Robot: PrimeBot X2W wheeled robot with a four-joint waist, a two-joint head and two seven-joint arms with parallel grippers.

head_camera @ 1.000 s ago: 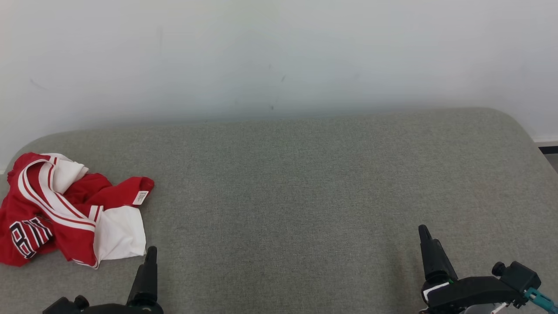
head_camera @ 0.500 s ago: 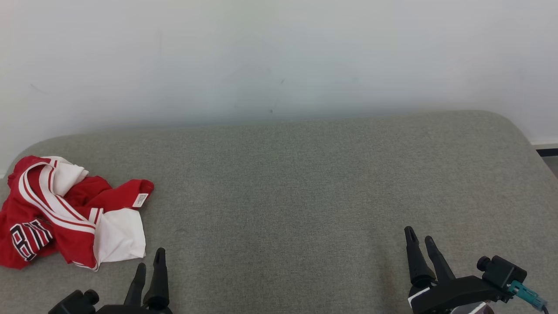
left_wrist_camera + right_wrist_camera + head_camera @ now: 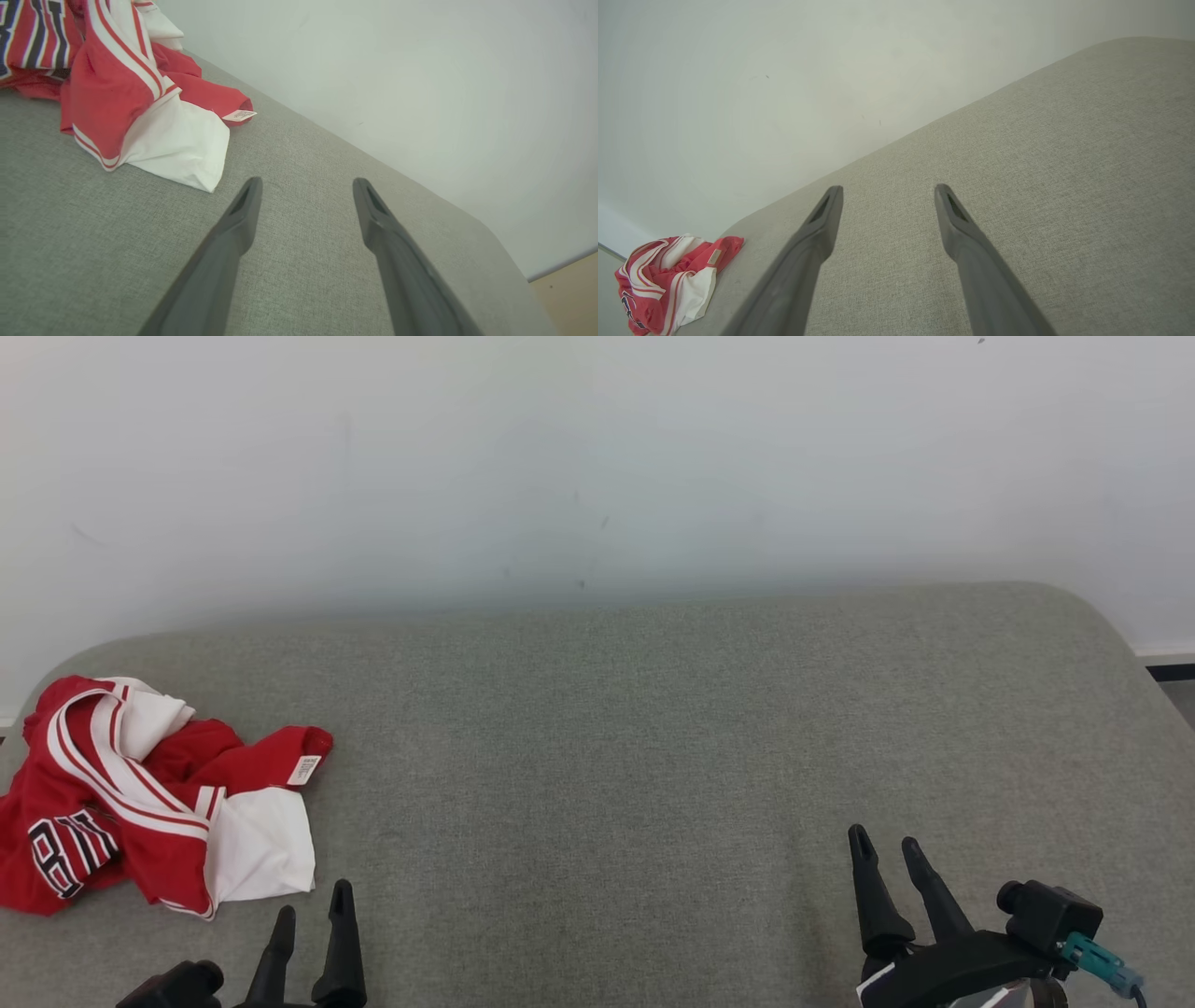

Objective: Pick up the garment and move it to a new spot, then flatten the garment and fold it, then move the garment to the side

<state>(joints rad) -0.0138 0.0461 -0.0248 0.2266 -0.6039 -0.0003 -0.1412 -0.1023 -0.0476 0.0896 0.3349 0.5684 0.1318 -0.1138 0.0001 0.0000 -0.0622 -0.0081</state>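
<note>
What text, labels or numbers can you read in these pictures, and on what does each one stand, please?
"B" or "8", then cut-off strokes: black lettering on the garment, folded, not fully readable.
White tag on the garment: print too small to read.
No other text.

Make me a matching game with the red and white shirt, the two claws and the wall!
Things:
1. jersey
2. left claw
3. right claw
4. wall

Matches:
A. plain white
B. crumpled, red and white
C. open, close beside the jersey
D. open, far from the jersey

Pairs: 1-B, 2-C, 3-D, 4-A
</note>
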